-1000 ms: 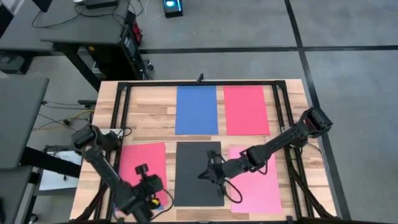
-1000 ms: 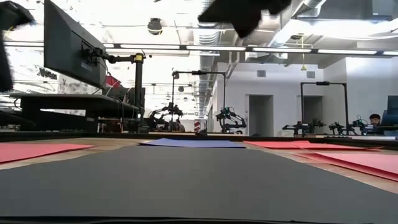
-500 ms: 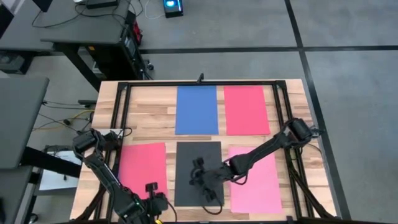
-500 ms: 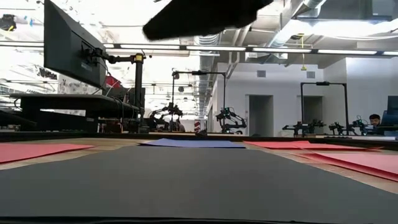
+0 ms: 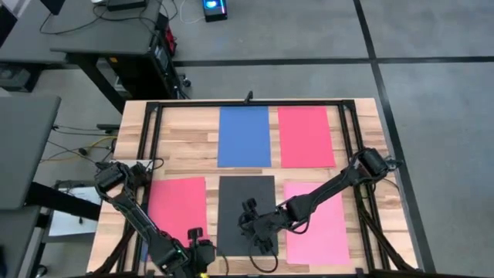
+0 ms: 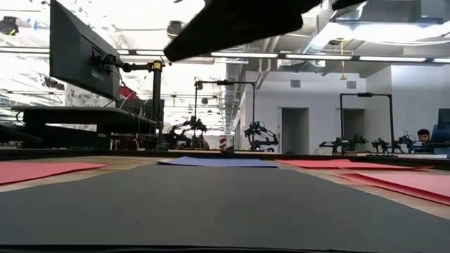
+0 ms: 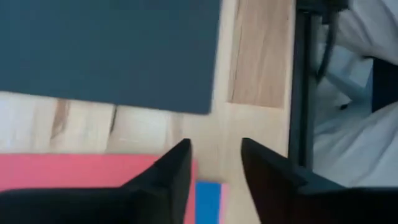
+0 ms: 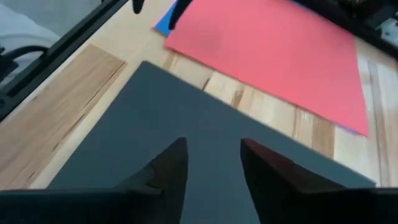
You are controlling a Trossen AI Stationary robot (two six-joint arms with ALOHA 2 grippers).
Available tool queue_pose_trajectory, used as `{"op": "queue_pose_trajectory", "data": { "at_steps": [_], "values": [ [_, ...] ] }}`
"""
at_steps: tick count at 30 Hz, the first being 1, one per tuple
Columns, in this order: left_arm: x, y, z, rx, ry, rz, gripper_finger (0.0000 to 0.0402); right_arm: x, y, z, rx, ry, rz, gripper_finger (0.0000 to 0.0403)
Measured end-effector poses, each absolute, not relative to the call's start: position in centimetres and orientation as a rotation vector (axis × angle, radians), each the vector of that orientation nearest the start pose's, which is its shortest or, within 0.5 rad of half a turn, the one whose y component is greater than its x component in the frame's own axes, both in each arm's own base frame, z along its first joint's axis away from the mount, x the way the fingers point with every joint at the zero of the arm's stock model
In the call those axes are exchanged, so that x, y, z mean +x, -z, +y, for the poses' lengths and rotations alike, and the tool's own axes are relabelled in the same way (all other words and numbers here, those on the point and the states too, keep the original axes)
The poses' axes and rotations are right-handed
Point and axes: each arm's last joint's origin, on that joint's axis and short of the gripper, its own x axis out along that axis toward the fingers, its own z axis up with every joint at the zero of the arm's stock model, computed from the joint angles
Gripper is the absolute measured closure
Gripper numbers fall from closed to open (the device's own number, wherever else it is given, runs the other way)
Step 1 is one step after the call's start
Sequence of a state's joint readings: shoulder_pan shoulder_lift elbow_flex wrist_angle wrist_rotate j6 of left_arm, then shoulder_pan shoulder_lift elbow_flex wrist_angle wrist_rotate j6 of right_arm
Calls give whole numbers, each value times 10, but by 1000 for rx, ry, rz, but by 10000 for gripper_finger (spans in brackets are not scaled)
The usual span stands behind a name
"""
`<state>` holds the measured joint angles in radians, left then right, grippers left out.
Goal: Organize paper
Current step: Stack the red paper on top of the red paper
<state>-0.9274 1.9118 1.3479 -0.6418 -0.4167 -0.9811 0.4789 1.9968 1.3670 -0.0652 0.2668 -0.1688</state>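
Sheets are still spread apart: blue sheet (image 5: pixel 244 136) and red sheet (image 5: pixel 306 136) beyond the black sheet (image 5: pixel 245 212), pink sheet (image 5: pixel 316 224) beside it. Right gripper (image 5: pixel 258 238) is held open above black; left gripper (image 7: pixel 214 163), open, nearby. Another blue sheet lies partly under the left red sheet.

Grey carpet floor (image 5: pixel 432 116), dark desk (image 5: pixel 100 38), bright ceiling lights (image 6: pixel 176 53).

Only a sliver of blue sheet (image 7: pixel 208 198) peeking past the red sheet (image 7: pixel 81 178), perhaps lying beneath it. Left gripper (image 5: pixel 197 249) cut off at the frame's bottom edge.
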Motion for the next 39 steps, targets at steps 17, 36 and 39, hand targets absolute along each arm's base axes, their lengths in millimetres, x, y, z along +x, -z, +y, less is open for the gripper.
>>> {"op": "queue_pose_trajectory", "data": {
  "at_steps": [17, 36, 39],
  "values": [
    [238, -171, -285, -178, -262, 1222, 182, 388, -185, 193, -410, -222, 662, 220],
    [268, -163, -311, -102, -268, 1356, 182, 389, -185, 191, -375, -205, 665, 215],
    [269, -166, -310, -68, -320, 1318, 182, 389, -185, 191, -375, -205, 666, 215]
  ]
}}
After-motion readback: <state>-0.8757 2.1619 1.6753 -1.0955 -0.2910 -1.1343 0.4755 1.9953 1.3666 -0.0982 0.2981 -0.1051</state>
